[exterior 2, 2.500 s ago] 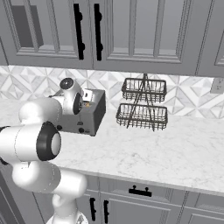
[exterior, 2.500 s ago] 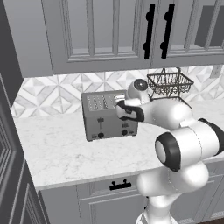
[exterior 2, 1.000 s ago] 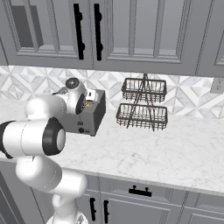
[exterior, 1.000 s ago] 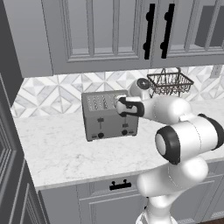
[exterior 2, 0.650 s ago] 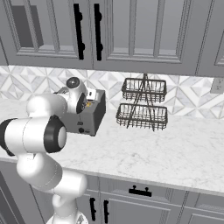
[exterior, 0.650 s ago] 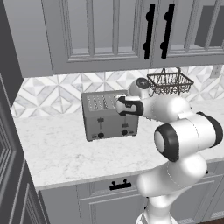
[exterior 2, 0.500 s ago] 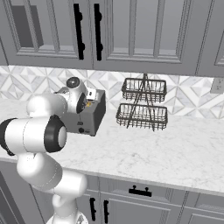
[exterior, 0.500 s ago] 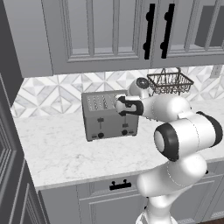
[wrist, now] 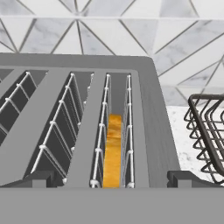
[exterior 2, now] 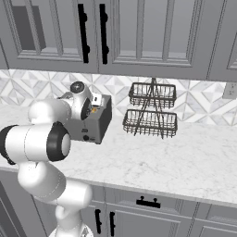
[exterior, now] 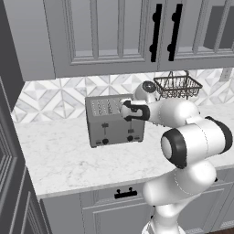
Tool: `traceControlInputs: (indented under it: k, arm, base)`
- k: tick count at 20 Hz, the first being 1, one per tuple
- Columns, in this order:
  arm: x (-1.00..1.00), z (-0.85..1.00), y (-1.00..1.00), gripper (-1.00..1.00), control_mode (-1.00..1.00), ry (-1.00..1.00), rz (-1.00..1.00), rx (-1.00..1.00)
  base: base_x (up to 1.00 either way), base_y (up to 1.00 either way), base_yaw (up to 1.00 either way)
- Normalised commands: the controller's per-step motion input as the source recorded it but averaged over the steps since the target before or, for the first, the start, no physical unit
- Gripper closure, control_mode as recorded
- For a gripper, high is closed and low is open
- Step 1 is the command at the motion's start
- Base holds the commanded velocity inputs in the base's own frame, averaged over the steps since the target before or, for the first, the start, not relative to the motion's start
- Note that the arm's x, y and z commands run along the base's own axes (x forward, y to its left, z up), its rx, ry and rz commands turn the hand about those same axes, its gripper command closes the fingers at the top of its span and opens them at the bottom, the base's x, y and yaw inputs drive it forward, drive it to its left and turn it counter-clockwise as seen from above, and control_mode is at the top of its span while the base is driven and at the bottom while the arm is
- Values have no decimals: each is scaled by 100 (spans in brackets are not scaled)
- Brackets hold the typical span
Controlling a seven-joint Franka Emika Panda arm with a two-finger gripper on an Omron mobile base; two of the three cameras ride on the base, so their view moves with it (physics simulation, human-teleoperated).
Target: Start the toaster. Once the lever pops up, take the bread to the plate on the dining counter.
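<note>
Toaster (exterior: 115, 121) stood on marble worktop (exterior: 68, 160) against tiled wall, wire basket (wrist: 208, 135) just beside its right edge, bread (wrist: 113, 151) sunk in rightmost slot, claw (wrist: 111, 179) spread wide above, nothing gripped.

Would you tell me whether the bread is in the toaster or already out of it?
In. The hand view shows the bread standing on edge between the wire guides of the rightmost slot of the toaster, sitting below the slot's rim.

We see grey wall cabinets (exterior: 109, 36) with black handles (exterior: 156, 32) above a white marble worktop (exterior: 68, 160). A geometric tile backsplash (exterior: 55, 96) runs behind; grey drawers (exterior 2: 152, 208) sit below.
</note>
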Motion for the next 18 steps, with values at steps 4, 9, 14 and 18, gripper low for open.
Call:
traceControlInputs:
  k: [4, 9, 14, 18]
  arm:
    - [0, 0, 0, -100, -100, 0, 0, 0]
    - [0, 0, 0, -100, -100, 0, 0, 0]
    - [0, 0, 0, -100, -100, 0, 0, 0]
    - [0, 0, 0, -100, -100, 0, 0, 0]
  base:
    - [0, 0, 0]
    - [0, 0, 0]
    - [0, 0, 0]
    - [0, 0, 0]
